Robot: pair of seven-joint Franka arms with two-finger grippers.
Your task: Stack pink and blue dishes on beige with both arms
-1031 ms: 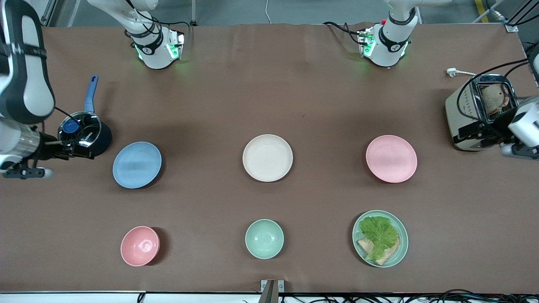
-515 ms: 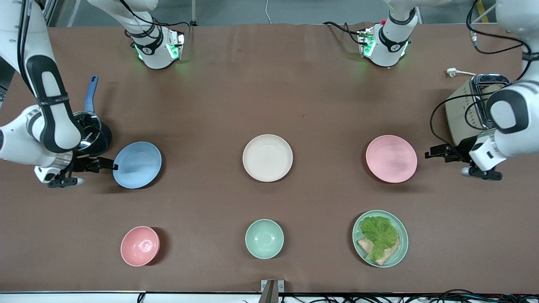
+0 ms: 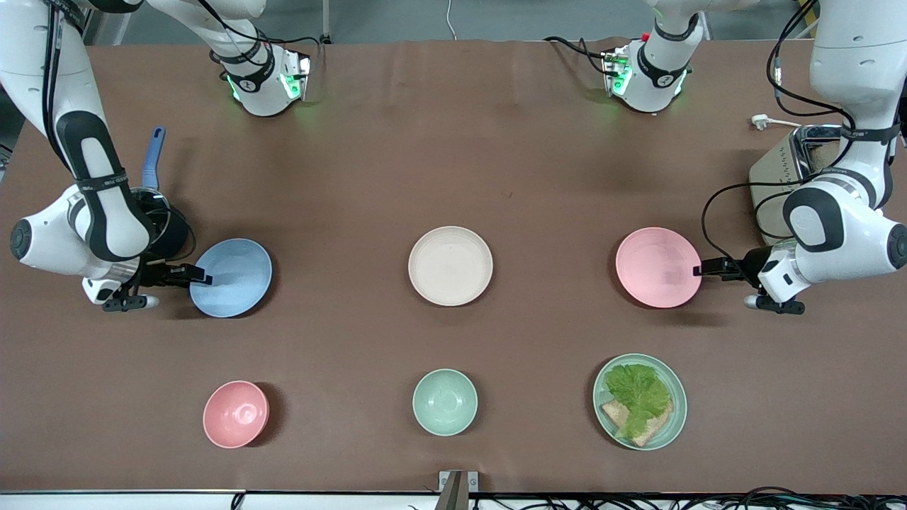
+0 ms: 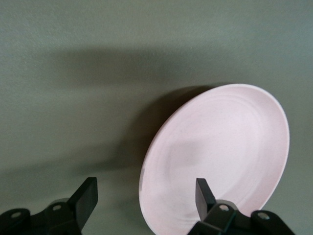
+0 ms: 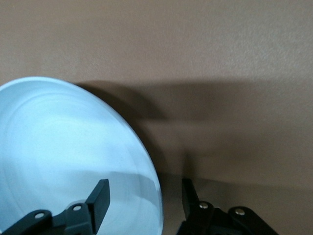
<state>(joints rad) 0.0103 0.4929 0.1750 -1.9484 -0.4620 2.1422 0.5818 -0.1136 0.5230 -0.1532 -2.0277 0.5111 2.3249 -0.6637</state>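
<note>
The cream-beige plate (image 3: 451,265) lies in the middle of the table. Toward the left arm's end rests the pale pink plate (image 3: 655,265), with my left gripper (image 3: 699,269) open at its outer rim. In the left wrist view the pink plate (image 4: 220,147) has its rim between the spread fingers of the left gripper (image 4: 145,196). The light blue plate (image 3: 234,276) lies toward the right arm's end, and my right gripper (image 3: 204,278) is open at its outer edge. The right wrist view shows the blue plate (image 5: 58,147) with its rim between the fingers of the right gripper (image 5: 144,196).
Nearer the camera stand a deep pink bowl (image 3: 236,414), a mint-green bowl (image 3: 445,401) and a mint-green plate (image 3: 679,404) with lettuce and bread. A toaster (image 3: 779,177) sits beside the left arm. A dark saucepan (image 3: 177,230) with a blue handle sits beside the right arm.
Both arms have swung in from the table's ends and come down, each bringing its open gripper to the outer rim of its plate. The plates have not moved.
</note>
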